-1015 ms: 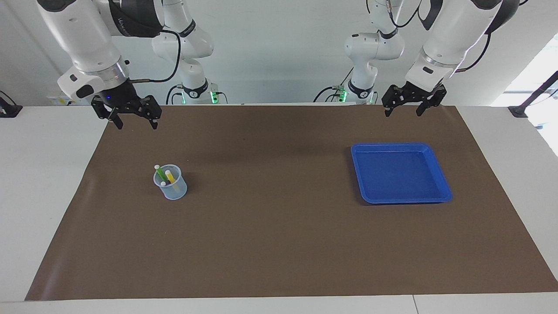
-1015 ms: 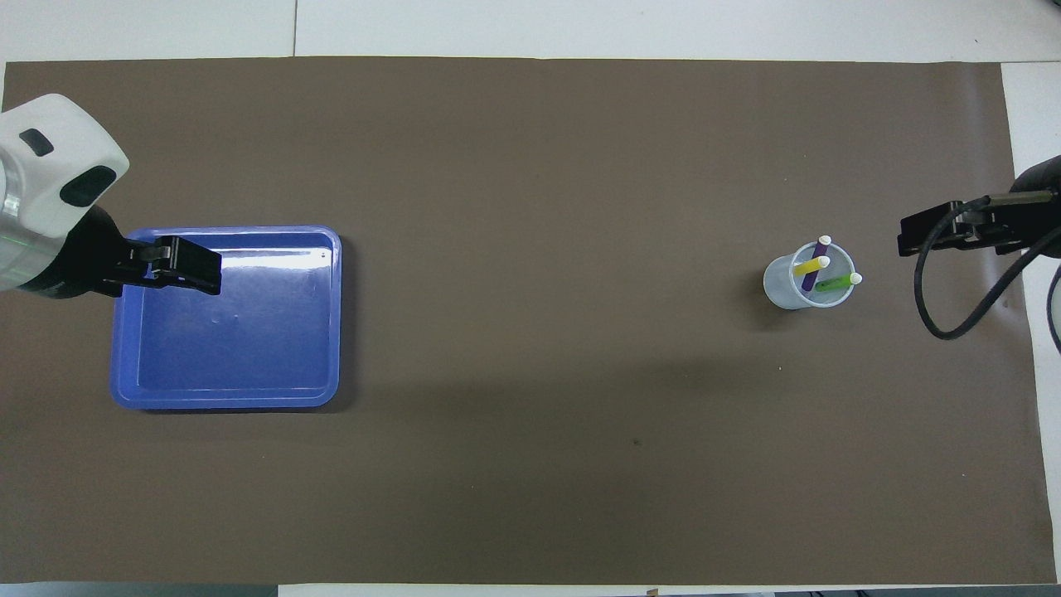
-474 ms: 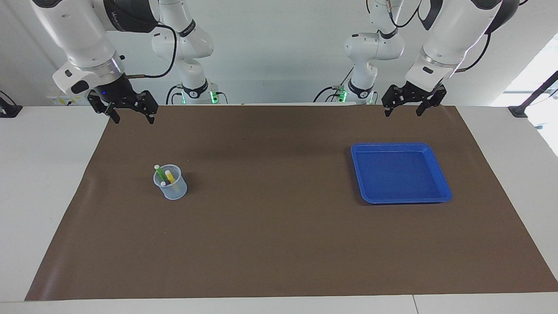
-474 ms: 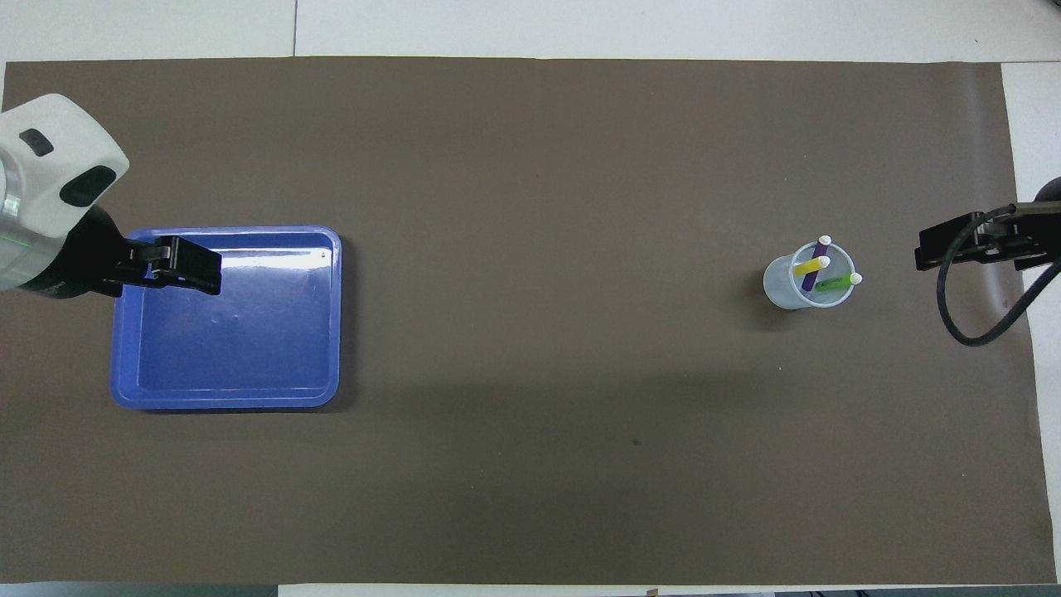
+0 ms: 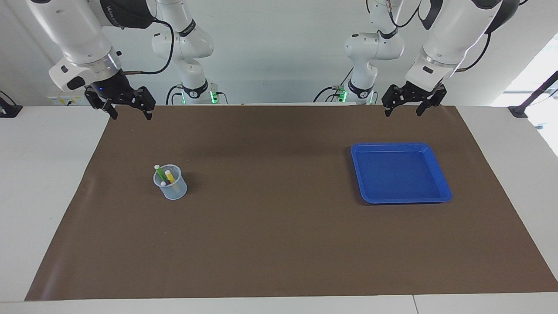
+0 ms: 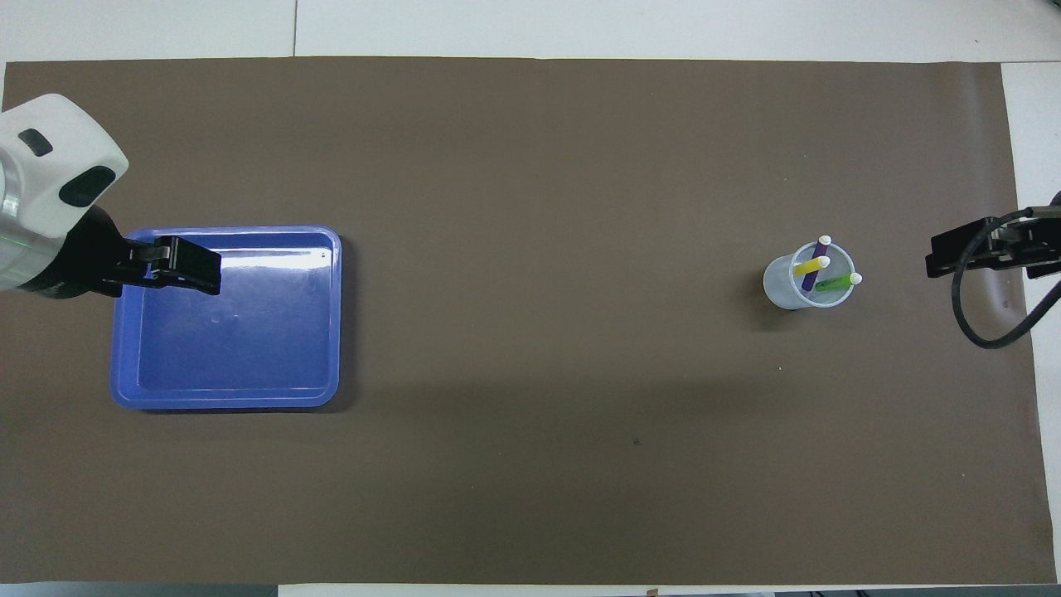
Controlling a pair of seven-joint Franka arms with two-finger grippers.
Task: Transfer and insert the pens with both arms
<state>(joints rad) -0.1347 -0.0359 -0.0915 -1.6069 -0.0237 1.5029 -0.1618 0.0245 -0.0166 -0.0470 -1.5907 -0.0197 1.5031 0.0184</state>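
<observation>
Pens, all three, stand in the clear cup (image 5: pixel 170 182) on the brown mat (image 5: pixel 279 244), toward the right arm's end of the table: the green pen (image 5: pixel 160 173), the yellow pen (image 5: pixel 171 179) and the purple pen (image 6: pixel 817 259), pale ends up and leaning apart. Over the last second the right gripper (image 5: pixel 127 110) has pulled up and away from the cup toward the mat's corner at the robots' edge, its fingers spread and holding nothing. That retreat suggests the last insertion is finished and the task is at or near its end. The left gripper (image 5: pixel 402 109) waits high over the blue tray, fingers likewise apart and empty. The blue tray (image 5: pixel 440 174) toward the left arm's end holds nothing.
</observation>
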